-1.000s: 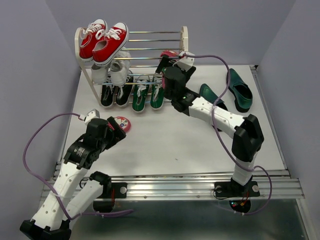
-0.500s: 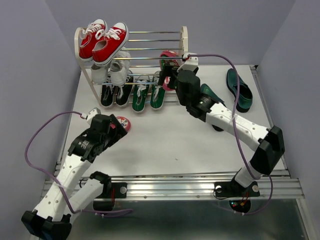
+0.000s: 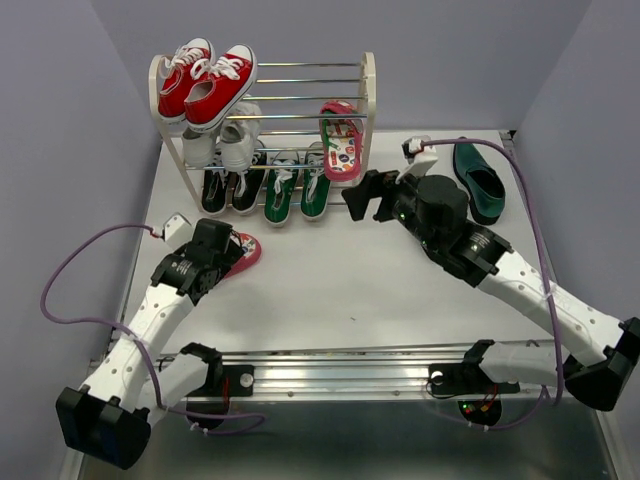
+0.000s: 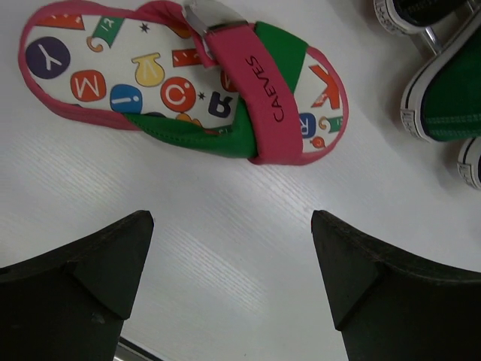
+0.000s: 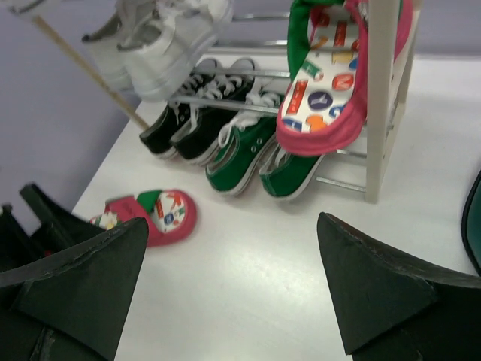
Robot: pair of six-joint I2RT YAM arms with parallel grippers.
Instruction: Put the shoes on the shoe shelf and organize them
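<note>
Left hand (image 4: 229, 226), spread and empty, hovers over the white bench (image 4: 90, 180). A pink-red flip-flop with a letter-patterned insole (image 4: 188, 98) lies at twelve o'clock. Best to advance, then pinch its strap. Right hand (image 5: 231, 222) is released.

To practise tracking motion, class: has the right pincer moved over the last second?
Yes. The right pincer has pulled back from the shoe shelf, toward the table's near edge, leaving a flip-flop on it.
</note>
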